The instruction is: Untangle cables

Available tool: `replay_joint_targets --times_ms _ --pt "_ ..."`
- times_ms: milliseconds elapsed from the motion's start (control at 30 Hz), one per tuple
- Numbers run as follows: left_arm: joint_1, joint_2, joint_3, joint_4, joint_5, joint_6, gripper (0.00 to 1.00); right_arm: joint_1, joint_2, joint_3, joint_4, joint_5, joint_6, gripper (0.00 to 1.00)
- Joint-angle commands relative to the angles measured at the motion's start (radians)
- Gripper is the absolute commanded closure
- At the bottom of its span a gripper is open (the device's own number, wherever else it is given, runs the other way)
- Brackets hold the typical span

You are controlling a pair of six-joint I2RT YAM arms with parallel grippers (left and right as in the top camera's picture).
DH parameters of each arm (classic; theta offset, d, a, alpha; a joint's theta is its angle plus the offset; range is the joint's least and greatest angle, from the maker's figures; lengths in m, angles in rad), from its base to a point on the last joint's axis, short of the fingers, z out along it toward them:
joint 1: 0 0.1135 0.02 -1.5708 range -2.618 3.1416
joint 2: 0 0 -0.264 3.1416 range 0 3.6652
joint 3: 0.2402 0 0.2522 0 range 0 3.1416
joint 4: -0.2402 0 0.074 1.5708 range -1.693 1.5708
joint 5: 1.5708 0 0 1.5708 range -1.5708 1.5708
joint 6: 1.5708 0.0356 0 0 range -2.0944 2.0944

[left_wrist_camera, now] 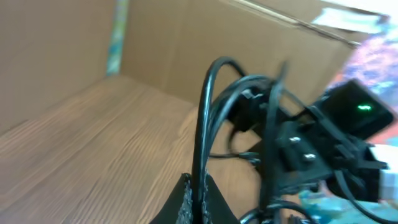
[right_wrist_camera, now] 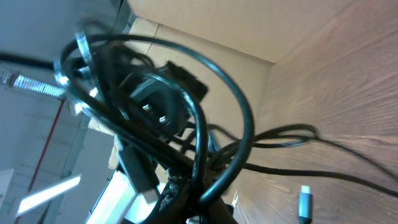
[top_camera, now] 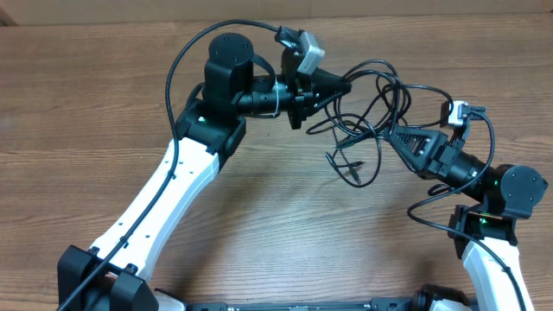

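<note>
Left gripper (top_camera: 344, 86) at upper centre, fingers (left_wrist_camera: 184, 205) pinched together on a loop of the thin black tangled cables (top_camera: 373, 108), bunch strung right of centre above the brown wooden table (top_camera: 104, 104), right gripper (top_camera: 397, 136) at centre right, clamped on the same bunch, silver plug end (right_wrist_camera: 303, 200) lying loose.

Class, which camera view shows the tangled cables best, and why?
Overhead: the whole tangle of cables lies sharp between the left gripper and right gripper. The left wrist shows only blurred close loops; the right wrist, a few loops and one plug.
</note>
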Motion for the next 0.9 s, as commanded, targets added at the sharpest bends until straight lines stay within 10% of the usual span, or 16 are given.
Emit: replay_joint_targets --times_ms 0,867 --pt "0.012 0.007 0.019 -0.041 -0.126 0.034 0.9 0.004 -0.006 0.02 0.035 -0.022 -0.001 0.96" --pt "0.011 0.007 0.019 -0.5 -0.47 0.164 0.78 0.004 -0.006 0.02 0.065 -0.019 -0.001 0.96"
